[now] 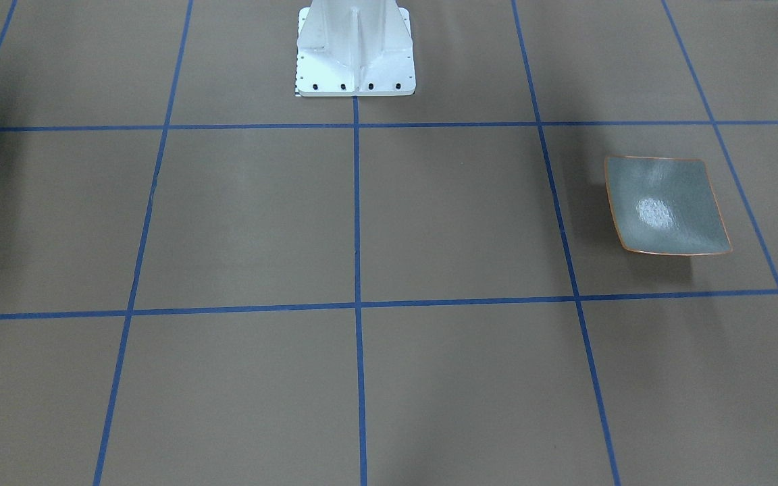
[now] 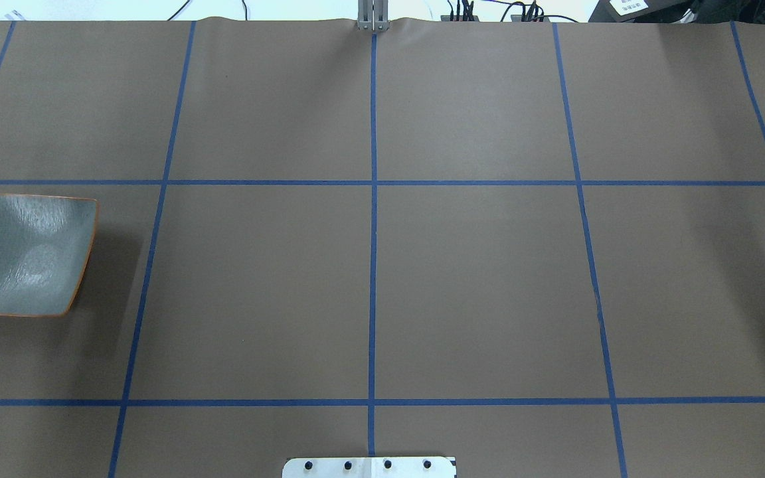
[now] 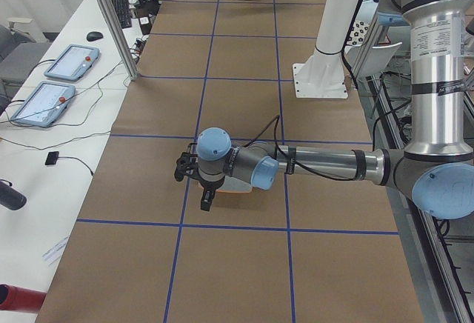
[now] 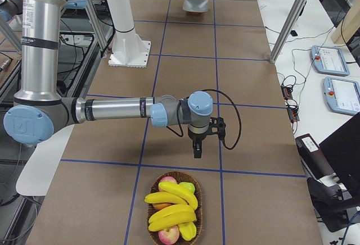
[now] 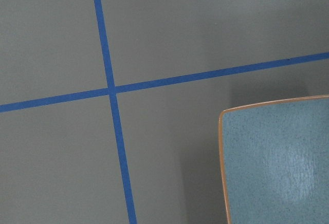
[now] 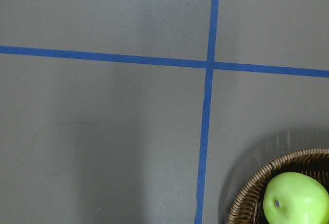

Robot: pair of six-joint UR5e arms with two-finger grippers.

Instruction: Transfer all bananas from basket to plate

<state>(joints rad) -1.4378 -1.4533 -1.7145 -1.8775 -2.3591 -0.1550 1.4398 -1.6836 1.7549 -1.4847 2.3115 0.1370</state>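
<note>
step in hand, as judged: the first pick. the right arm (image 4: pixel 112 111) holds the right jaws above the desk (image 2: pixel 475 285), just short of the basket (image 4: pixel 175 174). only a side view shows them, so it cannot be told whether they are apart or together. the left jaws, on the left arm (image 3: pixel 326 166), hang near the edge of the plate (image 2: pixel 24 252). their state cannot be told either.

recommended procedure:
- centre the right jaws over the topmost of the bananas (image 4: pixel 171 200).
- close across its narrow width at mid-length.
- lift straight up, so that neighbouring fruit is not dragged out.
- the glossy skin will probably slip under an off-centre grip.
- basket and plate lie at opposite ends of the desk, well apart, so a hand-over to the left arm is likely.

containers:
- basket: woven, and holds several bananas piled over apples (image 4: pixel 169 235). a green apple (image 6: pixel 295 198) lies against the rim.
- plate: bare, with no banana transferred yet.
</note>
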